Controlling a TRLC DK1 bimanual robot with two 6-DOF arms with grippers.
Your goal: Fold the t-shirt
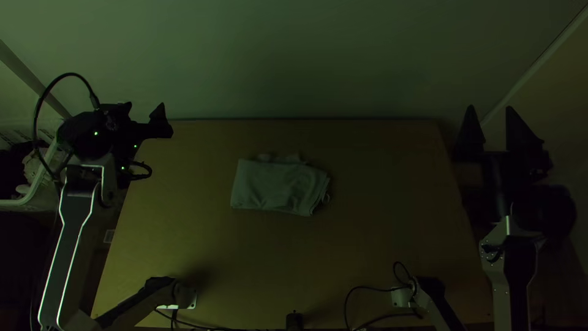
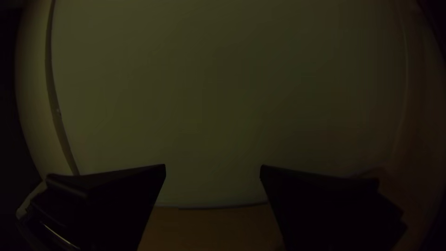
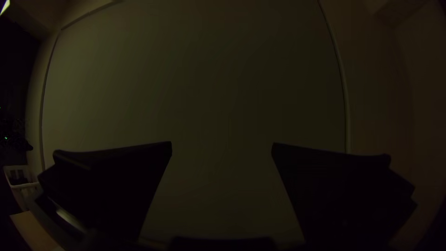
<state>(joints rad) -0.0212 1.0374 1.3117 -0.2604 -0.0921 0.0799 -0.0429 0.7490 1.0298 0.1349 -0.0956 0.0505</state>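
A pale wall (image 1: pixel 294 55) stands behind the wooden tabletop (image 1: pixel 392 239), and the light is dim. The left arm (image 1: pixel 76 227) goes up along the left side of the tabletop, and the right arm (image 1: pixel 511 270) goes up along the right side.

The shirt (image 1: pixel 275 186) lies on the tabletop, a little to the left of the middle. It is folded into a flat, compact, nearly rectangular packet, with some soft wrinkles. At its right end, the edges of several layers are visible. Two small pale pieces come out at its far edge.

The left hand (image 1: pixel 144 106) is near the far left corner of the tabletop. Its two fingers (image 2: pixel 116 200) are spread, with a wide gap between them, and hold nothing. The right hand (image 1: pixel 490 109) is near the far right corner, and it is also spread, with nothing in the gap.

Thin black cables (image 1: pixel 373 288) curve over the near part of the tabletop. A small black box (image 1: pixel 294 321) is at the near edge, between the arms.
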